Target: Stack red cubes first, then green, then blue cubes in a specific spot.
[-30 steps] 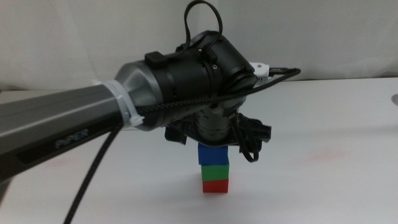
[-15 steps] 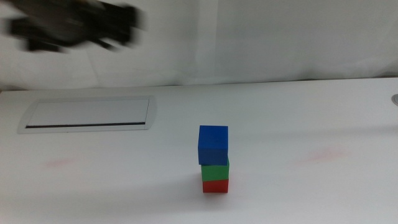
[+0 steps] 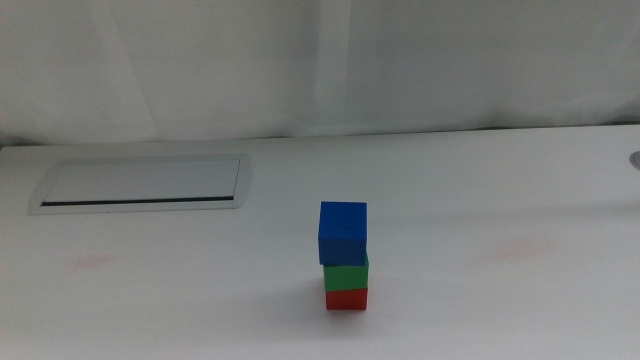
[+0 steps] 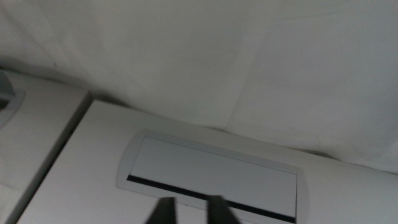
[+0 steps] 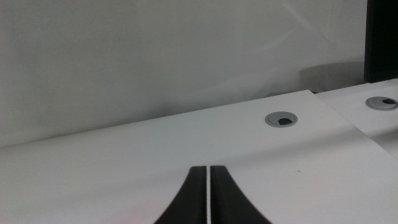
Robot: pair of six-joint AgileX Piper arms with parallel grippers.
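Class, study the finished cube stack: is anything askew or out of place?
Yes. The blue cube sits slightly off to the left on the green cube, overhanging that edge. Green sits squarely on the red cube. Nothing has toppled; neither gripper is near.

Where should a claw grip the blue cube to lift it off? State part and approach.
Grip the blue cube by two opposite side faces, coming straight down from above. It tops the green and red cubes with its sides exposed, and a sideways approach would probably topple the stack.
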